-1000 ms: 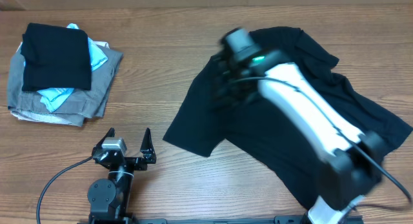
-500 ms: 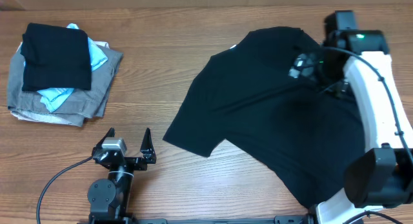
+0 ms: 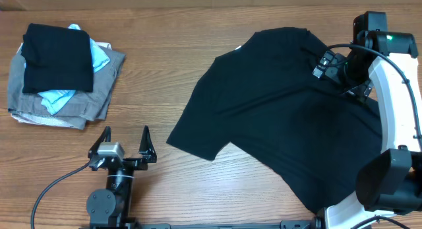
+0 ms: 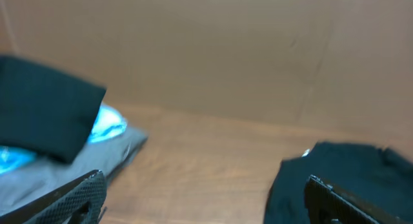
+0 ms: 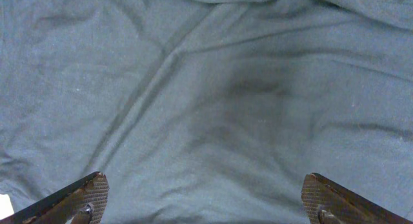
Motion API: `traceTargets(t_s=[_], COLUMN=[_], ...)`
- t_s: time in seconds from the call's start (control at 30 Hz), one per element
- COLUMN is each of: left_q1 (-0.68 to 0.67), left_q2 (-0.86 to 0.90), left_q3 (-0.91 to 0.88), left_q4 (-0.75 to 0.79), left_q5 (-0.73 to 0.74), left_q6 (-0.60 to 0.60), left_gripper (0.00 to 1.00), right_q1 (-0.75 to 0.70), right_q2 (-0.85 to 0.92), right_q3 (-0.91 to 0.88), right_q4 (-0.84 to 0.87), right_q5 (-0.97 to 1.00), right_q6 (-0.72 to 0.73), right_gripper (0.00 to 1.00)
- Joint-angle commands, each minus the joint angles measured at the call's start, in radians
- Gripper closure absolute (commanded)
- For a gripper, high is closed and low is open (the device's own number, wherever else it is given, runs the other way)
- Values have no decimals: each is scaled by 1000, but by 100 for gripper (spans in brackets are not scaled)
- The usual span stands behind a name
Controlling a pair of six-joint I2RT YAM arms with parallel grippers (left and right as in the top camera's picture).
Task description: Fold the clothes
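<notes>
A brown wooden table (image 3: 165,57) is filling the view from above, with a plain tan wall (image 4: 206,50) standing behind it. The black T-shirt (image 3: 277,117) is lying open and creased on the table, directly under the right gripper (image 5: 206,201). Its fingers are standing spread wide over the cloth and pinching nothing; whether the tips are touching the fabric cannot be told. One sleeve is reaching toward the left gripper (image 3: 125,131) but lying well apart from it. That gripper's fingers are also spread wide and empty, pointing across bare wood. Beyond them, off to the left, a pile (image 3: 62,90) of folded garments is sitting, a black one lying on top of light-blue and grey ones. Judging from this, the folding of the shirt is not yet begun: no fold is showing, so both sleeves and the body are waiting to be turned in.
</notes>
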Motion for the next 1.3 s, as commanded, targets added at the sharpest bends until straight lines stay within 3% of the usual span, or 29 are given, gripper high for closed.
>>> traceTargets(t_s=[0.0, 0.2, 0.37, 0.53, 0.8, 0.9, 1.0, 1.17, 1.2, 1.23, 1.27], left_q1=[-7, -7, -7, -7, -76, -149, -212, -271, -280, -288, -296], left_q2=[-10, 12, 182, 514, 1183, 1397, 1561, 1775, 1811, 1849, 1883], left_q3=[14, 169, 436, 798, 1533, 1751, 1860, 1867, 1867, 1867, 1867], left_q4=[53, -119, -301, -513, -1121, -1269, -1289, -1224, -1225, -1225, -1225], left_q5=[133, 209, 217, 290, 293, 277, 317, 365, 378, 394, 401], left_q6=[-50, -37, 36, 98, 156, 155, 139, 161, 162, 163, 163], left_gripper=[0, 0, 0, 0, 0, 0, 0, 0, 4, 20, 47], right_q1=[2, 2, 2, 2, 2, 2, 2, 2, 2, 2, 2], right_q2=[0, 0, 0, 0, 0, 0, 0, 0, 0, 0, 0], right_q3=[-6, -6, -6, -6, -6, -6, -6, -6, -6, -6, -6], right_q4=[2, 2, 2, 2, 2, 2, 2, 2, 2, 2, 2], right_q5=[6, 6, 6, 6, 6, 6, 6, 6, 6, 6, 6], right_q6=[0, -1, -1, 0, 0, -1, -1, -1, -1, 0, -1], right_gripper=[0, 0, 0, 0, 0, 0, 0, 0, 0, 0, 0])
